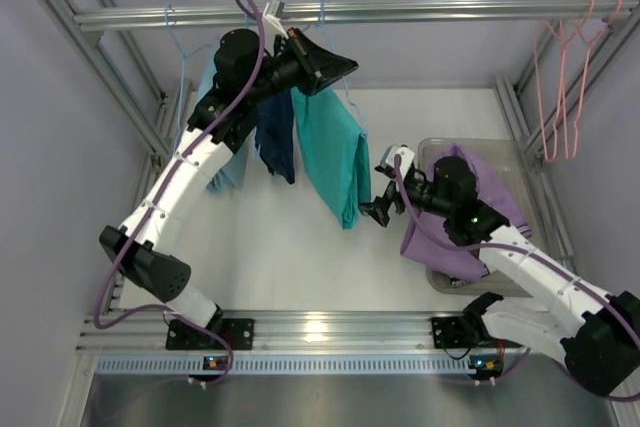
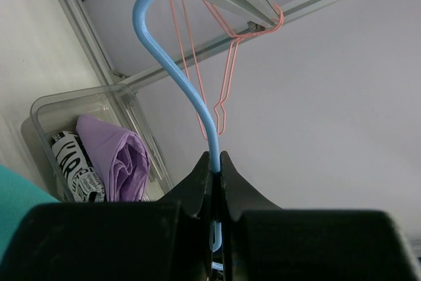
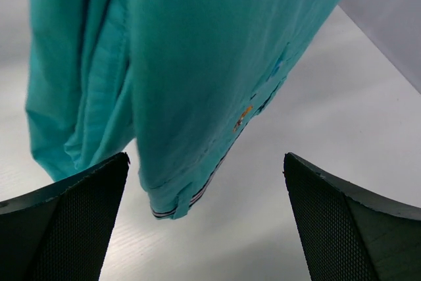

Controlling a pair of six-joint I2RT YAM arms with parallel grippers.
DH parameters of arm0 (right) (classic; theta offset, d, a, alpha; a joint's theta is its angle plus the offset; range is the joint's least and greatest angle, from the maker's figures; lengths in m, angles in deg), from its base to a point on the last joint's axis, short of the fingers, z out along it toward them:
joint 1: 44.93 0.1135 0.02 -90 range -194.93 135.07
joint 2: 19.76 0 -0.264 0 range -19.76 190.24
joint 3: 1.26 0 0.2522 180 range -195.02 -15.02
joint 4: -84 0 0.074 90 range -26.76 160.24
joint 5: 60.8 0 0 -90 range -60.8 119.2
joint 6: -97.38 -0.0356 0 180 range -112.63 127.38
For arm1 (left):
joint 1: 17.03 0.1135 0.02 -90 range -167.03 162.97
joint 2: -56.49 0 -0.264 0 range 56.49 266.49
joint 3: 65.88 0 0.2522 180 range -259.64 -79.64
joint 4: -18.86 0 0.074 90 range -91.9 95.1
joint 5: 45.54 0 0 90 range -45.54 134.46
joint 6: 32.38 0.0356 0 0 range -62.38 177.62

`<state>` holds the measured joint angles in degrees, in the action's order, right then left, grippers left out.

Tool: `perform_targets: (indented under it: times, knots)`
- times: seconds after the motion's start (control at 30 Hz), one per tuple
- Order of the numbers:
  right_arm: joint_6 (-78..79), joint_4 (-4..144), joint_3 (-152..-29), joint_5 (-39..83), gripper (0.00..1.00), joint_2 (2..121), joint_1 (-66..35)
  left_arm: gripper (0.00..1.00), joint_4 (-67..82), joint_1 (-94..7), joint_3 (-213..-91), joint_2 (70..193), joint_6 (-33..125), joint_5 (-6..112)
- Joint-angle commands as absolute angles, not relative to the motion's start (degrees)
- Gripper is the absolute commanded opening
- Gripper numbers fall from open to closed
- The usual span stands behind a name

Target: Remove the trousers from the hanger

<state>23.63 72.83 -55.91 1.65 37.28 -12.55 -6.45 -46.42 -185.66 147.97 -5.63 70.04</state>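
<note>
No legible wording anywhere. Bold black-and-white lettering on a folded cloth [image 2: 71, 166] inside the clear bin [image 2: 46, 106], too creased and hidden to read. Tiny orange and blue marks on the teal trousers [image 3: 197, 64], too small to decipher.

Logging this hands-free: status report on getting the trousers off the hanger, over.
Left gripper shut on light-blue hanger wire. Right gripper open by lower hem of teal trousers, not gripping. Trousers hanging from hanger. Navy garment hangs close beside.
</note>
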Motion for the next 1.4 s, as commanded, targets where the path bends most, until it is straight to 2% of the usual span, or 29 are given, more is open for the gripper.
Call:
perform_targets:
  times: [0.0, 0.33, 0.6, 0.73, 0.8, 0.83, 0.93, 0.97, 1.0, 1.07, 1.37]
  knots:
    - [23.2, 84.5, -55.3, 3.8, 0.99, 39.3, -11.2, 0.0, 9.6, -46.5, -191.4, 146.0, -5.6, 70.6]
    - [16.3, 95.1, -55.3, 5.1, 0.99, 43.1, -9.3, 0.0, 10.5, -46.4, -191.9, 146.3, -7.1, 71.1]
    - [14.6, 99.0, -58.7, 13.4, 0.99, 47.9, -8.2, 0.0, 10.7, -46.4, -190.7, 145.7, -7.9, 71.8]
    - [13.5, 101.3, -61.0, 19.2, 0.86, 49.8, -8.5, 0.0, 10.6, -46.4, -189.3, 144.5, -8.0, 72.2]
    - [13.0, 101.5, -62.5, 20.6, 0.75, 50.2, -9.8, 0.0, 10.5, -46.4, -188.4, 144.1, -7.9, 72.5]
    - [12.8, 101.4, -63.5, 20.4, 0.63, 50.6, -10.1, 0.0, 10.5, -46.4, -188.1, 143.7, -8.0, 72.7]
    - [13.0, 100.5, -65.7, 19.8, 0.42, 51.0, -11.0, 0.0, 10.6, -46.3, -187.1, 143.0, -8.1, 72.9]
    - [13.0, 98.9, -66.3, 19.9, 0.19, 50.9, -11.1, 0.0, 10.7, -46.3, -186.7, 142.8, -8.0, 73.1]
    - [12.9, 97.9, -66.9, 20.1, 0.11, 50.7, -11.3, 0.0, 10.9, -46.4, -186.5, 142.5, -7.8, 73.2]
    - [12.7, 94.6, -68.2, 20.1, 0.02, 49.8, -11.5, 0.0, 10.9, -46.3, -185.5, 141.9, -6.8, 73.5]
    - [9.1, 85.8, -71.4, 20.9, 0.0, 40.5, -12.7, 0.0, 7.2, -46.1, -179.5, 139.4, 0.7, 73.2]
